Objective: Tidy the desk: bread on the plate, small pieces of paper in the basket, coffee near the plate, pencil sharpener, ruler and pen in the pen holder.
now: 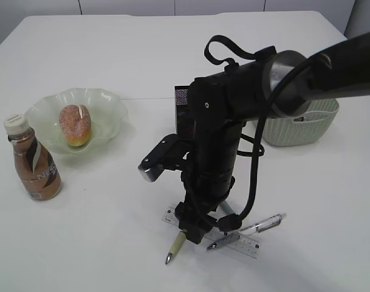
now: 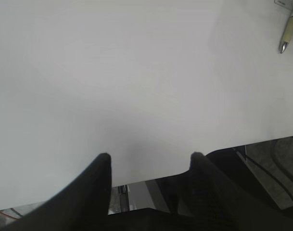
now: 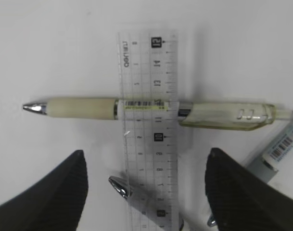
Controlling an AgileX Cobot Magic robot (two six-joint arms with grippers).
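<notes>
- The right gripper (image 3: 144,192) is wide open and holds nothing, low in the frame.
- The cream pen (image 3: 151,109) looks light and slippery; grab its soft grip.
- The clear ruler (image 3: 148,125) over it is thin and flat, hard to pinch.
- The left gripper (image 2: 150,161) is half open, empty.

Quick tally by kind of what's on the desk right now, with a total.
Pens: 3, cream-grip pen, grey pen and grey-green pen
Ruler: 1
Bread: 1
Plate: 1
Coffee bottle: 1
Basket: 1
Pen holder: 1, mostly hidden behind the arm
Total: 9
</notes>
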